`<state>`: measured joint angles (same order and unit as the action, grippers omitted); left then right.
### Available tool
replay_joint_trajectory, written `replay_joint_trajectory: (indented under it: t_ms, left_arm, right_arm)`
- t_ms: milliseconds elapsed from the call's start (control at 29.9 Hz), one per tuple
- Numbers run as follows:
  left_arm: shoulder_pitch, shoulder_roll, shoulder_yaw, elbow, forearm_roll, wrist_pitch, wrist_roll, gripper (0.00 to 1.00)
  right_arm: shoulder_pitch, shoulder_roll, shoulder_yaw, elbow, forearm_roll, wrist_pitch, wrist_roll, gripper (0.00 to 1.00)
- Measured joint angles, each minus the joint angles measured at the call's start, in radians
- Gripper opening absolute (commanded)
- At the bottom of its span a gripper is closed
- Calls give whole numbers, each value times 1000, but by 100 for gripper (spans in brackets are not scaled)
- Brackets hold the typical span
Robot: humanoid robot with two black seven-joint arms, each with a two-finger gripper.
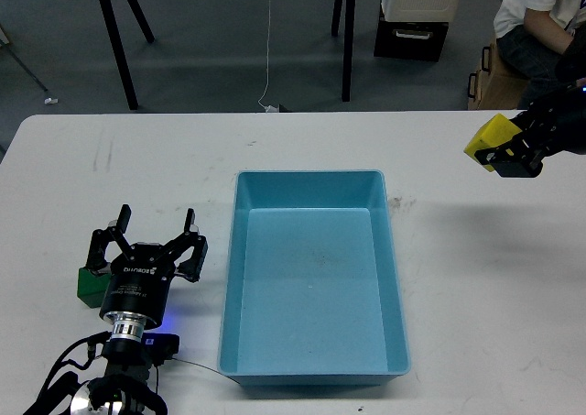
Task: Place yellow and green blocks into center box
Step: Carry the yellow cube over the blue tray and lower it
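A light blue box (pixel 313 273) sits at the table's centre, with nothing inside. A green block (pixel 90 285) lies on the table at the left, partly hidden behind my left gripper. My left gripper (pixel 153 234) is open and empty, just right of the green block and left of the box. My right gripper (pixel 506 149) is shut on a yellow block (pixel 487 139) and holds it high above the table at the right, well right of the box.
The white table (pixel 467 278) ends at a far edge, with tripod legs (pixel 117 44) and a dark case (pixel 411 38) on the floor beyond. A seated person (pixel 542 30) is at the upper right.
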<state>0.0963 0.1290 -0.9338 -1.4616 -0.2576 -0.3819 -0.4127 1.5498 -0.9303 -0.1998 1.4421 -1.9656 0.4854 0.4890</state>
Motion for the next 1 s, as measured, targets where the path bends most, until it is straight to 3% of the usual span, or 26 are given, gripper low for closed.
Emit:
replay_joint_trajectory:
  t_ms: [167,469,770,1004]
  left_arm:
    - [0,0,-1,0,1,4,-1,100]
    - [-3,-1,-4,-4,2,7,-6,100]
    - [-1,-4,-4,-6,2,8,-6,100]
    - [-2,-1,-6,-8,2,9,-6,100]
  right_arm:
    - [81,119,-105,36,-16,-51,0,0]
    - [106,396,-124,11,20,-62,0,0]
    - [22,672,-215,-169,24,-60,-1,0]
    - [-40,786,-221,-252,26,-62,0,1]
